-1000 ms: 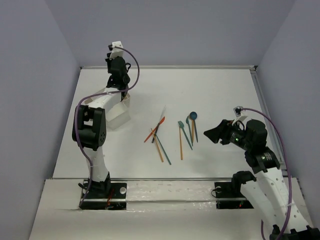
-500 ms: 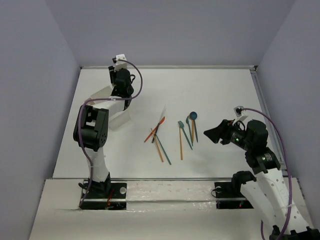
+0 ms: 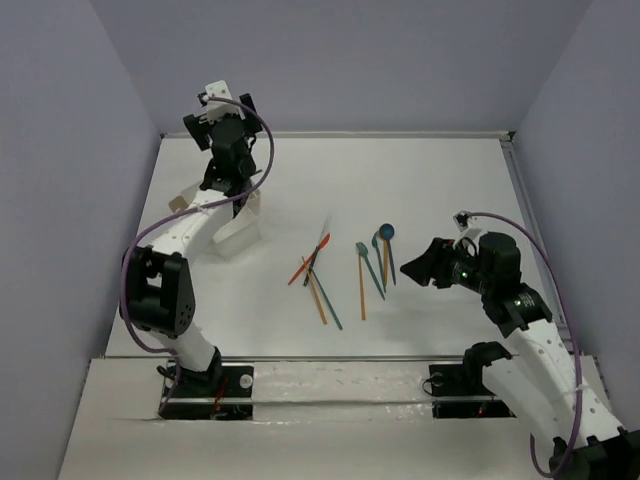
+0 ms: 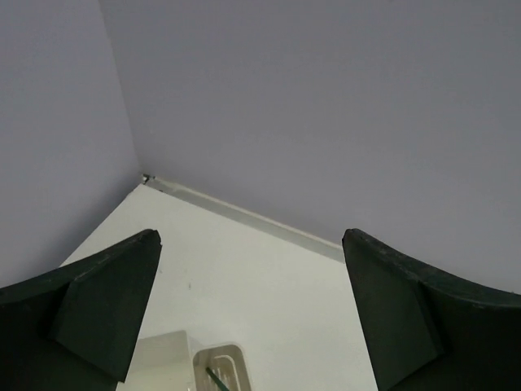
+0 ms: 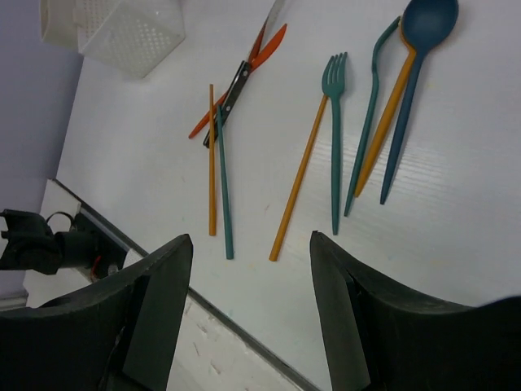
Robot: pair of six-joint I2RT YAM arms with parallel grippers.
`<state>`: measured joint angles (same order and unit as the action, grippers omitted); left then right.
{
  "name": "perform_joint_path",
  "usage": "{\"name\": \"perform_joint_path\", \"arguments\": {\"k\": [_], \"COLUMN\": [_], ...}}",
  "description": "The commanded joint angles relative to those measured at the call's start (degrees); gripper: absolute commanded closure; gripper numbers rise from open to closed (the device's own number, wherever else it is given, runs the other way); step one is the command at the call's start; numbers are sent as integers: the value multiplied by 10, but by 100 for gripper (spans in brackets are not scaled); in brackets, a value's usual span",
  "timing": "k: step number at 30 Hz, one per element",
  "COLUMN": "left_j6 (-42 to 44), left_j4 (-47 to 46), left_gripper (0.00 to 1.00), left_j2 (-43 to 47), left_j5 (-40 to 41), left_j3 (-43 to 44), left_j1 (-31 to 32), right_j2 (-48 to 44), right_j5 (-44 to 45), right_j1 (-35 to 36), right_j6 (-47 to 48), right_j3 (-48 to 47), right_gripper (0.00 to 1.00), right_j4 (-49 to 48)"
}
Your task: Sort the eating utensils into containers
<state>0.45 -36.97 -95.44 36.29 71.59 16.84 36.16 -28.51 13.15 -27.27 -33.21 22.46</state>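
**A:** What is taking up most of the room there?

**B:** The white tabletop [image 3: 440, 170] is carrying everything. The left arm [image 3: 185, 225] is stretching toward the far left corner. The left pincer [image 4: 251, 244] is hanging right above the white container [image 3: 240, 235], its fingers [image 4: 98, 309] standing wide apart and gripping nothing.

**A:** And the other side?

**B:** The right arm [image 3: 540, 350] is leaning in from the near right. The right pincer [image 5: 248, 244] is hovering over the tabletop just right of the utensils [image 3: 362, 290], jaws apart as well, with nothing between them.

**A:** So where are the utensils lying?

**B:** They are lying loose in the middle of the tabletop, well apart from the container, in two clusters.
- **Right cluster:** the dark blue spoon [image 5: 427, 20] is lying with an orange stick [image 5: 387, 114] touching its handle and a bent teal piece [image 5: 366, 138] just beside it. The teal fork [image 5: 334, 147] is lying next to them, a long orange stick [image 5: 299, 183] slanting off from below its tines.
- **Left cluster:** a red piece [image 5: 264, 53] and a dark piece [image 5: 232, 98] are overlapping. A third orange stick [image 5: 212, 163] and a teal stick [image 5: 222, 187] are lying side by side.

**A:** Is anything sitting inside the container?

**B:** A thin teal piece [image 4: 216, 379] is showing in one compartment. I can't tell what kind it is.
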Motion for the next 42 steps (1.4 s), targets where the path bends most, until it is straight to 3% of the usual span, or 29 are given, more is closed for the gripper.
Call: {"name": "perform_joint_path", "arguments": {"k": [1,5,9,13,15,22,26,35,42], "left_j6": [-78,-146,-213,-268,-273,-247,-238,-225,-230], "left_j4": [132,234,341,406,431,535,559,533,522], "left_gripper": [1,1,4,6,8,9,1,1,1], "left_j2": [102,164,235,332,398,601,662,718,730], "left_j5": [-61,-117,-221,-357,-446,-445,-439,-424,-447], "left_j3": [86,111,88,1,-82,-213,-246,-288,-298], "left_j1": [3,3,3,3,3,3,3,3,3], "right_j2": [57,156,265,377,435,564,625,734,747], "right_j5": [79,195,284,359,355,391,392,402,423], "right_j1": [87,247,347,412,425,433,433,433,433], "right_j6": [-2,-9,-14,-11,-9,10,19,23,21], "right_j3": [-49,-91,-142,-194,-217,-306,-367,-443,-453], "right_gripper": [34,35,44,54,58,61,61,62,65], "right_j4": [-36,-52,-61,-63,-63,-33,-8,20,26]}}
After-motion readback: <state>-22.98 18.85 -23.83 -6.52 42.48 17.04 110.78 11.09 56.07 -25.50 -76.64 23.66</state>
